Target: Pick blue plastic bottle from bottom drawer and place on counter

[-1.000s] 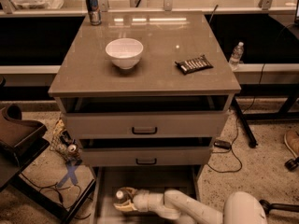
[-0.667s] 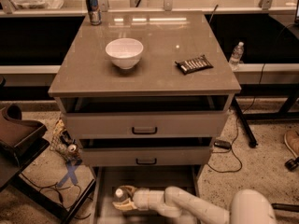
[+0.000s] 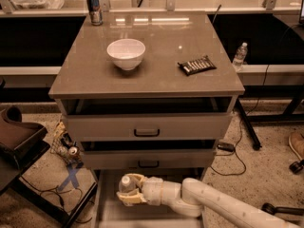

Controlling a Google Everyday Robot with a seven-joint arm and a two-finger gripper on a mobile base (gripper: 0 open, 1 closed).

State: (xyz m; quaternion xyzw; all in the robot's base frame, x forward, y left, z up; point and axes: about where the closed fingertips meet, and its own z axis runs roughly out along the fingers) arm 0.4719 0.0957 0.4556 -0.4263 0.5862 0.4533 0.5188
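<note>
Down low over the wide grey bottom drawer, cream two-finger tool clamped around the small clear blue plastic bottle, white cap up, just below two grey drawer fronts, with the glossy grey-brown counter above carrying a white bowl, a blue-and-silver can and a dark snack bar.

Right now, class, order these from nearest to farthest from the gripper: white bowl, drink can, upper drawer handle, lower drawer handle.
1. Lower drawer handle, just above the gripper, whose fingers hold the blue plastic bottle in the bottom drawer.
2. Upper drawer handle, higher on the front.
3. White bowl, mid counter.
4. Drink can, counter's back left corner.
</note>
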